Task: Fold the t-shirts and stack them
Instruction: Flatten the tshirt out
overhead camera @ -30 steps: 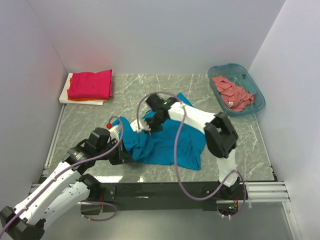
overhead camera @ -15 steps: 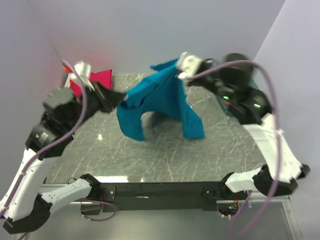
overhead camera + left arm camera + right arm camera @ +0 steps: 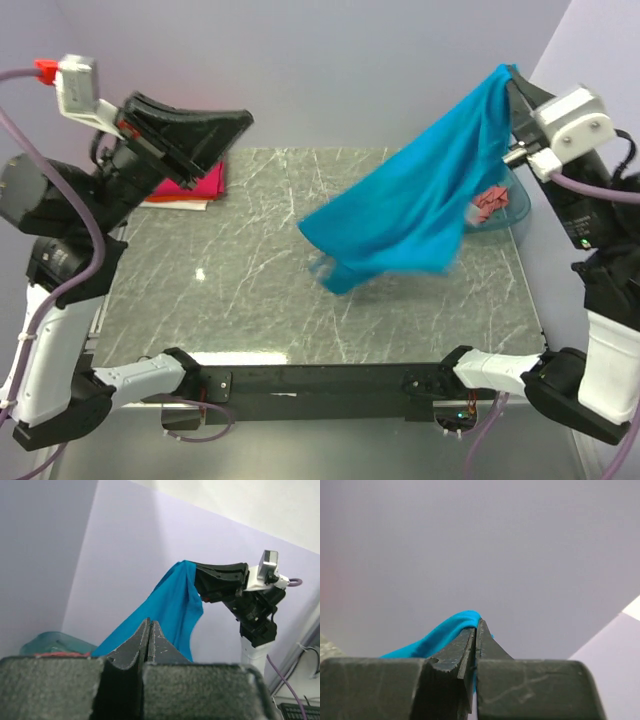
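arms swung up and apart, teal-blue t-shirt gone from left gripper, now clenched empty | right gripper pinches one edge, cloth dangling over tabletop | probably best: lower, regrasp free corner, spread flat

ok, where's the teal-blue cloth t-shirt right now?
Top view, right side: the teal-blue cloth t-shirt hangs in the air from the shut right gripper, draping down-left over the grey marble table, in front of the translucent teal plastic basket.
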`<control>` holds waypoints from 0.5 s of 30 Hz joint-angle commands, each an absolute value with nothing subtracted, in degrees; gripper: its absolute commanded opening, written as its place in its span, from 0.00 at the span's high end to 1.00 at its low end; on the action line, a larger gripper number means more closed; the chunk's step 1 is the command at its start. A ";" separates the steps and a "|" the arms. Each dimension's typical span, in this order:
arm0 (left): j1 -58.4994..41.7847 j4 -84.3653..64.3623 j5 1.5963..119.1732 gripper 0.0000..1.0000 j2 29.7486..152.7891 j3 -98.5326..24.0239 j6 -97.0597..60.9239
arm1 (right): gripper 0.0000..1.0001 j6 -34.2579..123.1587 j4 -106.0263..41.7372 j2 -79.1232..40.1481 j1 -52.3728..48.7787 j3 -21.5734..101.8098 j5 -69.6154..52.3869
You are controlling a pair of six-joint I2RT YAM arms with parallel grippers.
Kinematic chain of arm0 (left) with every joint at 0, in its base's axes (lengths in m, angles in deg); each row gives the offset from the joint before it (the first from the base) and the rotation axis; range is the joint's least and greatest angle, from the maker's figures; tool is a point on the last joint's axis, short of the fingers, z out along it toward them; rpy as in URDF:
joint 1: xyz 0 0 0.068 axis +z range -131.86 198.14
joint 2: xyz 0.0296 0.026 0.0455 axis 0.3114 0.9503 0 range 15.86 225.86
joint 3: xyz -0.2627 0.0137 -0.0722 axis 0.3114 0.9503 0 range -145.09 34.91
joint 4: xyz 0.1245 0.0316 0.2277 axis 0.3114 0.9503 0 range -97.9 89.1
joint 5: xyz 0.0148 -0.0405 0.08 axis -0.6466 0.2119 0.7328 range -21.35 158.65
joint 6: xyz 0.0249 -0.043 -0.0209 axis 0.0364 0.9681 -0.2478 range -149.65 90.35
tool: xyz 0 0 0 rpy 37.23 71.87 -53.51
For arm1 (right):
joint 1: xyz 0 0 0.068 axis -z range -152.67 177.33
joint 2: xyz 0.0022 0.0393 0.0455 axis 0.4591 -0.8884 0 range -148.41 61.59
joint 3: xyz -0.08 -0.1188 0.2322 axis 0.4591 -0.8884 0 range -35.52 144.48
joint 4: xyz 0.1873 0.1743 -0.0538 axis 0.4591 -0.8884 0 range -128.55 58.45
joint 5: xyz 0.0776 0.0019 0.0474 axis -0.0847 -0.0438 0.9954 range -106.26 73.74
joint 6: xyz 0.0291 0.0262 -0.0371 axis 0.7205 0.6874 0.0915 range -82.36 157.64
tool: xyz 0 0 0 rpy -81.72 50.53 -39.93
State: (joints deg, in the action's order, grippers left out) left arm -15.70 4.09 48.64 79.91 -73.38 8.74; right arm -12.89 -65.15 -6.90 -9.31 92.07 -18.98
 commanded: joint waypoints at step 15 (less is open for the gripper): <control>-15.70 13.45 69.23 0.98 50.96 -29.00 7.78 | 1.00 -14.49 -50.74 -20.82 -13.79 58.10 -7.99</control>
State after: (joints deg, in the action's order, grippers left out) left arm -15.70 10.47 57.14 59.17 -30.65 9.01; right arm -16.43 -56.41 -15.22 -11.06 62.26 -12.03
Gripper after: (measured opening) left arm 0.015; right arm 0.009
